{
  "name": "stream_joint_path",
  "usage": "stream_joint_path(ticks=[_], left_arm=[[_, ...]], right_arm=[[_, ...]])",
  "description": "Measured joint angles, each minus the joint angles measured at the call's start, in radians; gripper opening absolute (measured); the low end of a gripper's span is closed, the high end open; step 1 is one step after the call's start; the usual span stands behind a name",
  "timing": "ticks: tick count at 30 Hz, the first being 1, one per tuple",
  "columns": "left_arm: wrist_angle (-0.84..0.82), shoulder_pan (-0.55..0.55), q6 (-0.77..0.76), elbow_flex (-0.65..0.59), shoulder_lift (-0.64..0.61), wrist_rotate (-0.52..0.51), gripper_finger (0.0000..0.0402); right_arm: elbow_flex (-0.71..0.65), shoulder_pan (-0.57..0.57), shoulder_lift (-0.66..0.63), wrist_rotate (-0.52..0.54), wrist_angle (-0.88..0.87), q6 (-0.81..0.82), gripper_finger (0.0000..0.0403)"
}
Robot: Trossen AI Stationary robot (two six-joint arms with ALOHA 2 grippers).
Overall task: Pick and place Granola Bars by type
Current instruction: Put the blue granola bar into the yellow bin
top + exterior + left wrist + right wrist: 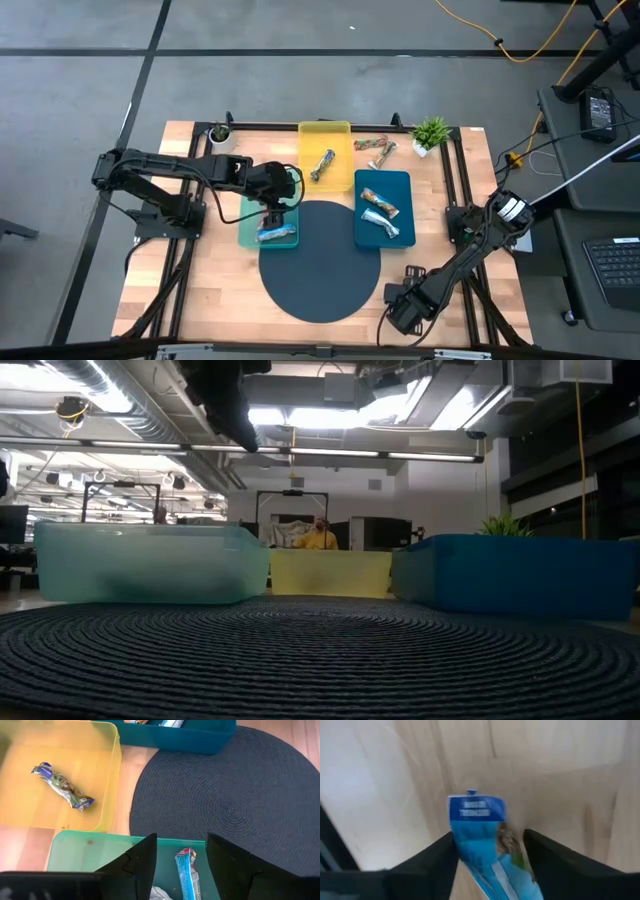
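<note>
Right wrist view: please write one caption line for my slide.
Right gripper closing around a blue granola bar above the wooden table.

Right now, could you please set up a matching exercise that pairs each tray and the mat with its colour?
Things:
1. Tray under the left gripper
2. Tray at the back centre
3. Tray on the right
4. Round mat

Colours:
A. yellow
B. dark grey
C. pale green
D. blue

Pairs: 1-C, 2-A, 3-D, 4-B

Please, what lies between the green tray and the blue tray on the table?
In the high view, the front part of the yellow tray, a strip of bare table and the upper part of the round dark mat lie between the green tray and the blue tray; no bar lies on the mat.
</note>
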Motion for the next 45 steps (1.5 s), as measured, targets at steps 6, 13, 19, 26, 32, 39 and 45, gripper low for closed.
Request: stream_joint_path(ticks=[6,13,19,26,32,39,45], left_arm=[[0.023,0.0,-0.006,0.0,0.0,0.0,0.0157],[0.029,0.0,-0.005,0.0,0.0,0.0,0.0155],[0.03,0.0,0.002,0.0,0.0,-0.001,0.0155],[0.037,0.0,0.026,0.0,0.0,-0.004,0.0153],[0.075,0.0,0.031,0.0,0.0,-0.004,0.0151],[0.074,0.0,0.031,0.0,0.0,-0.004,0.0145],[0.073,0.0,0.031,0.0,0.0,-0.004,0.0144]], right_arm=[[0.016,-0.001,0.005,0.005,-0.028,-0.014,0.0147],[0.087,0.0,-0.011,-0.007,-0.101,-0.07,0.007],[0.102,0.0,-0.129,0.045,-0.096,0.045,0.0033],[0.102,0.0,-0.357,0.39,-0.096,0.245,0.0047],[0.102,0.0,-0.525,0.687,-0.079,0.265,0.0033],[0.102,0.0,-0.613,0.791,0.027,0.133,0.0037],[0.102,0.0,-0.644,0.728,0.321,-0.183,0.0031]])
